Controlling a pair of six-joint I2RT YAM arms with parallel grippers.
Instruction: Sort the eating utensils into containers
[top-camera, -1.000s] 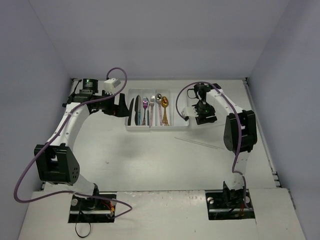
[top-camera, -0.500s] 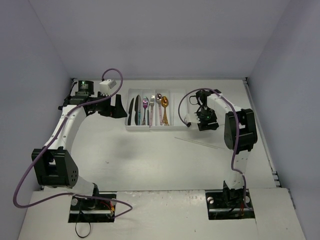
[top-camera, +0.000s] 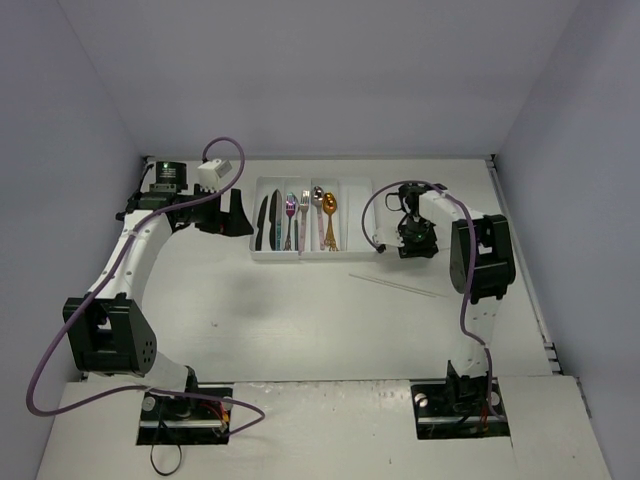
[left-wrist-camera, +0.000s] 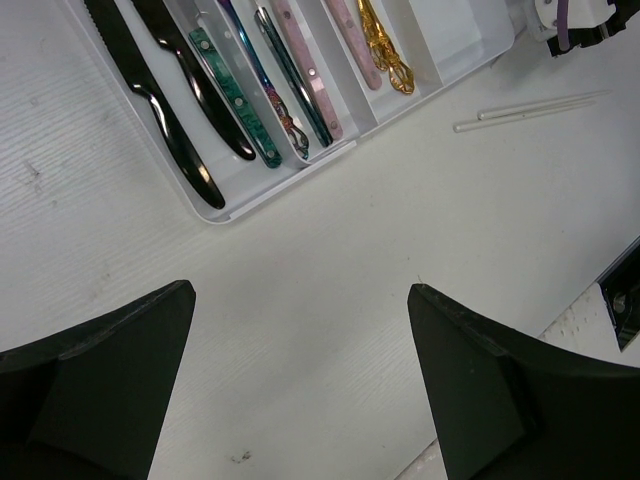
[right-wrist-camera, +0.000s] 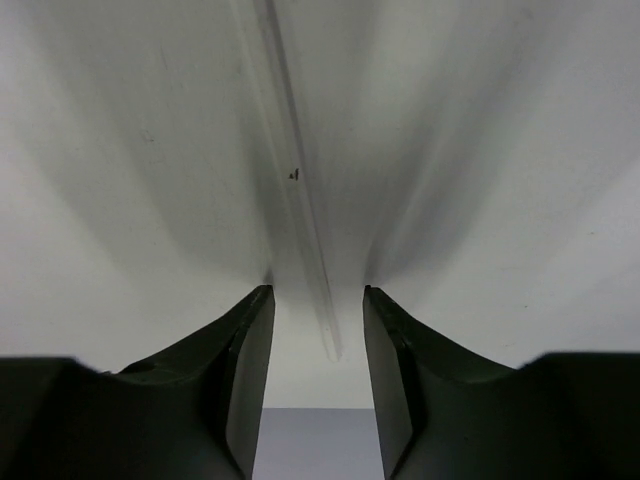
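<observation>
The white tray (top-camera: 315, 257) holds black knives (top-camera: 262, 222), a pink-handled fork (top-camera: 303, 215) and a gold spoon (top-camera: 329, 215) in its long containers (left-wrist-camera: 290, 180). Two thin pale chopsticks (top-camera: 398, 285) lie on the table right of the tray's near end (left-wrist-camera: 530, 108). My right gripper (top-camera: 412, 243) hangs just right of the tray. In its wrist view, a pale chopstick (right-wrist-camera: 295, 200) runs between the jaws of the right gripper (right-wrist-camera: 317, 292), with a gap on each side. My left gripper (top-camera: 235, 212) is wide open and empty over bare table left of the tray (left-wrist-camera: 300, 292).
Grey walls close off the back and both sides. The right arm's upright link (top-camera: 480, 260) stands right of the loose chopsticks. A purple cable (top-camera: 375, 215) loops from the right wrist over the tray's right end.
My right gripper has shifted nearer and a little to the right, away from the tray's right side, and its jaws have narrowed. The left arm swung slightly left, then held still.
</observation>
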